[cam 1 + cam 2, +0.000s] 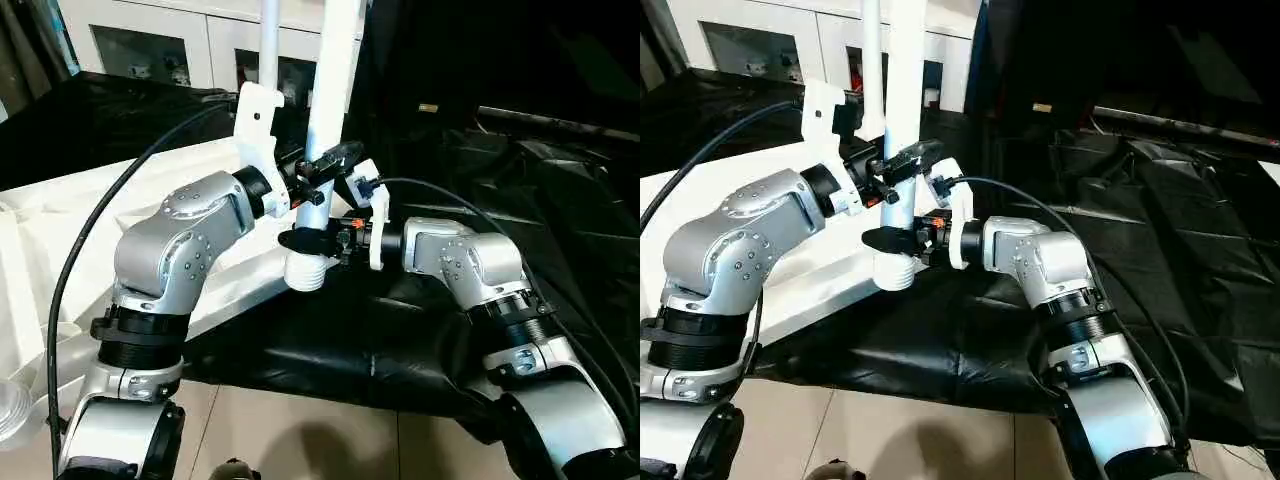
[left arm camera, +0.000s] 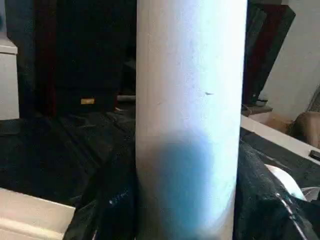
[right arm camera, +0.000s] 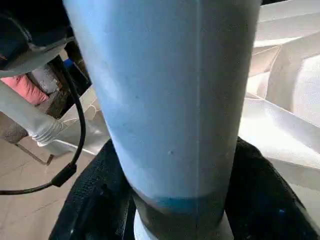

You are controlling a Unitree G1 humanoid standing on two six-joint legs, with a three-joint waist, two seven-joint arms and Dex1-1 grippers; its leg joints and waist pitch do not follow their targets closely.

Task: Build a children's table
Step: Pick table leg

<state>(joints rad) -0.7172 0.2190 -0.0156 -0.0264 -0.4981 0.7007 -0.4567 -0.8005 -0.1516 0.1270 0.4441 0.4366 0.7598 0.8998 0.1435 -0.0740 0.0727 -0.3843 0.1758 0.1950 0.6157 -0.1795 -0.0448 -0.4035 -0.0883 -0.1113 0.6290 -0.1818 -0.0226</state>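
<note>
White plastic is what we have in both grips: one leg (image 1: 325, 110) of the children's table stands nearly upright between our two arms, its threaded end (image 1: 308, 272) pointing down and hanging free just past the edge of the tabletop (image 1: 60, 215). Our left gripper (image 1: 318, 178) clamps the tube higher up, its black fingers closed round the leg, and the left wrist view shows the white shaft pressed between them. Our right gripper (image 1: 312, 242) sits lower, just above the threads, fingers wrapped round the wider end of the leg; we judge that grip to be settling rather than firm, so we would not trust it alone. Holding at two heights makes sense to us: the upper hand steadies the long tube against tipping while the lower one steers the threaded end. The tabletop lies upside down on our left, ribbed underside up, resting on a black sheet (image 1: 420, 330) so that the corner sockets face us. A second leg (image 1: 268, 45) rises behind the first, near the white cabinet (image 1: 180, 40); whether it is already seated we cannot tell. Our guess is that the next move is to carry the threads over a socket and lower them in, keeping the tube straight so it does not bind.
</note>
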